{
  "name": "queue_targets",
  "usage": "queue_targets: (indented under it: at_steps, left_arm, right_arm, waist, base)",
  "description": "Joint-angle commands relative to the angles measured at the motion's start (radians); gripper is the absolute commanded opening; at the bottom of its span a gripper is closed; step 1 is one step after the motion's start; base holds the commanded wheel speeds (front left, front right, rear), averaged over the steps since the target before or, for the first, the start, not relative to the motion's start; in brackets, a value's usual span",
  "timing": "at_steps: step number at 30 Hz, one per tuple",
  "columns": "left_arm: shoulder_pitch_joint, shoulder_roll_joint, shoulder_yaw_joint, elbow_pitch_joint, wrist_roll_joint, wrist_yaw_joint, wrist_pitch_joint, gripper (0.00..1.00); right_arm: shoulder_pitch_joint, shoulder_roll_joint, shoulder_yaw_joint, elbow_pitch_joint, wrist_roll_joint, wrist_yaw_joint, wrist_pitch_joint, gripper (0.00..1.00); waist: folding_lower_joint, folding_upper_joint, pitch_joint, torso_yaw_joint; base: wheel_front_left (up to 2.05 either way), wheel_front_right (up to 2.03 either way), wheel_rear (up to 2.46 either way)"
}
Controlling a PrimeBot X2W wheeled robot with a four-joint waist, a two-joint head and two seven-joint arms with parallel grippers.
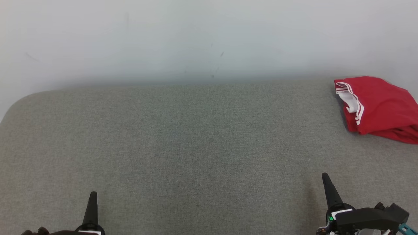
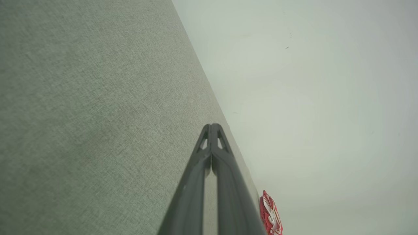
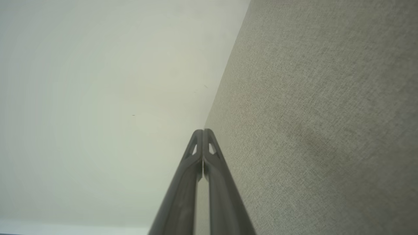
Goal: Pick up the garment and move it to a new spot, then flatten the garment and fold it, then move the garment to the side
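Caution suited this moment, since the scene fitted two stages of the task.

In the head view the garment point(image 1: 382, 104) lay on the grey pad point(image 1: 196, 147) at its far right corner, close to the pad's back edge, and ran off past the picture's right side. The left gripper point(image 1: 93, 195) stood over the pad's near left edge and the right gripper point(image 1: 325, 176) over its near right edge. Each had its two fingers pressed together on nothing, well apart from the cloth. A garment lying so could have been a bundle waiting to be fetched, or a folded piece already set at the side. My judgement was that doing well here meant reading the cloth's shape in full, its cut-off end included, before committing either arm.

The garment was red, with a white striped band at the end nearer the pad's middle. It lay doubled over in several layers, its near edge showing stacked hems. The top was fairly smooth, though the whole was loosely folded and not crisp.

In the left wrist view the left gripper point(image 2: 211, 125) was closed tip to tip and empty above the pad point(image 2: 98, 98). The garment point(image 2: 270, 215) showed as a small red and white sliver at the pad's back edge.

In the right wrist view the right gripper point(image 3: 203, 131) was likewise closed and empty, pointing along the pad point(image 3: 326, 114) toward its back edge.
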Motion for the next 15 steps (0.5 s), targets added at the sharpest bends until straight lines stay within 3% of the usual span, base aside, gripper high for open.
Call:
queue_targets:
  at_steps: [1, 15]
  left_arm:
    - [-0.020, 0.004, 0.004, -0.004, -0.028, -0.004, 0.006, 0.00]
    - [-0.039, 0.004, 0.009, 0.003, -0.154, -0.011, 0.038, 0.00]
  right_arm:
    - [-0.014, 0.004, -0.004, -0.004, 0.029, -0.001, 0.008, 0.00]
    - [-0.030, 0.010, -0.016, 0.003, 0.141, -0.002, 0.041, 0.00]
  waist:
    - [0.0000, 0.0000, 0.000, 0.000]
    - [0.0000, 0.0000, 0.000, 0.000]
  base:
    - [0.00, 0.00, 0.00]
    - [0.00, 0.00, 0.00]
